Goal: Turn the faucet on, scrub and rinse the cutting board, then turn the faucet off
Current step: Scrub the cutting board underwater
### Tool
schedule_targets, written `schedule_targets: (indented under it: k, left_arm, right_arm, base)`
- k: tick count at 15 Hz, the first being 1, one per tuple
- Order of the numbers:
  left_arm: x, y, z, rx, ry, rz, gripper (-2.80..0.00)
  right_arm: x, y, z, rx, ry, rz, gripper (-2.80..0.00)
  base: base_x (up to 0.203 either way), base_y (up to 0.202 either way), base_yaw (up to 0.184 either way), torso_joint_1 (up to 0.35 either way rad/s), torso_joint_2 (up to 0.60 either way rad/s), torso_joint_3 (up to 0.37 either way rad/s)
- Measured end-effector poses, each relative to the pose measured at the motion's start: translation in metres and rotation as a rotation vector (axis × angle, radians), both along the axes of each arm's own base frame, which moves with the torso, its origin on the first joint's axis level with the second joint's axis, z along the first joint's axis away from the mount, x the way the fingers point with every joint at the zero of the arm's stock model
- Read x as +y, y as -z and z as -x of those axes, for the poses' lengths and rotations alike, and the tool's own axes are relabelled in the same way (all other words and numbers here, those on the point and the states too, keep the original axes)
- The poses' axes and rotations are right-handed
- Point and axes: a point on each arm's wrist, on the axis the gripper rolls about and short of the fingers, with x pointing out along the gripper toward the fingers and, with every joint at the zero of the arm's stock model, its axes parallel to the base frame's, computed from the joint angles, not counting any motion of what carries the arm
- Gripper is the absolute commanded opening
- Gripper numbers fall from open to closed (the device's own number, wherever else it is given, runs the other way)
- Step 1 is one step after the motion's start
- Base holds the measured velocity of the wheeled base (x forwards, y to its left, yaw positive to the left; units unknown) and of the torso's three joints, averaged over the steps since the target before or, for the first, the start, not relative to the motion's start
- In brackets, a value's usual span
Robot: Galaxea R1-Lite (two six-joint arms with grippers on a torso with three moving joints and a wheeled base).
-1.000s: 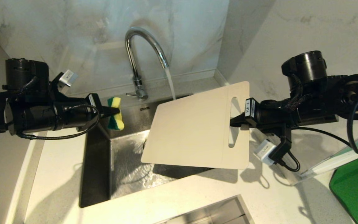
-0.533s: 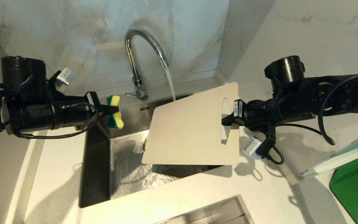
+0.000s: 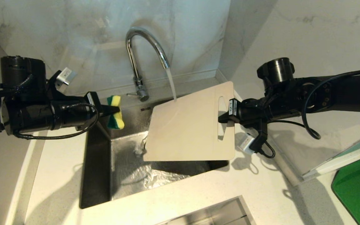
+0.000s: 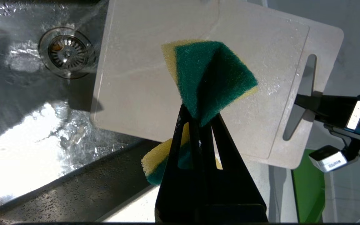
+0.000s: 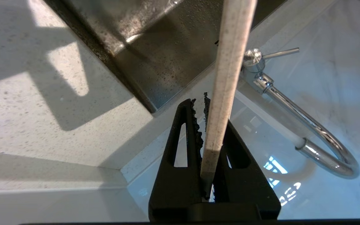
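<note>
Steel sink (image 3: pixel 98 175), one faucet (image 3: pixel 142 56), one cutting board (image 3: pixel 186 128), one sponge (image 3: pixel 116 112)

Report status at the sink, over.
Left tool shut on sponge, clear of board. Right tool shut on cutting board by its slot end. Faucet running onto board's top edge. Nothing blocking.

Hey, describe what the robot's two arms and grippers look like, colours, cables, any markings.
Both arms are matte black, built of round drum-like segments with looping black cables. Each wrist carries a small silver-white camera box. The left gripper and right gripper end in slim black tapered fingers with triangular cut-outs. A small white label with dark print sits behind each gripper.
</note>
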Motion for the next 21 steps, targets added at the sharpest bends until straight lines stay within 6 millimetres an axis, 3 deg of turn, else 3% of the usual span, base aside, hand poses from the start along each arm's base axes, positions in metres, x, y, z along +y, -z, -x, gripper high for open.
schedule_targets:
  k: [13,21]
  left_arm:
    - [0.0,-0.001,0.0,-0.003,0.0,0.001,-2.8]
    - [0.0,-0.001,0.0,-0.002,0.001,0.001,-2.8]
  right_arm:
    - [0.018,0.002,-0.017,-0.021,-0.032,-0.002,-2.8]
    - [0.02,0.016,-0.004,0.041,-0.045,0.012,-2.8]
  base:
    - [0.0,0.0,0.0,0.0,0.0,0.0]
    - [0.0,0.0,0.0,0.0,0.0,0.0]
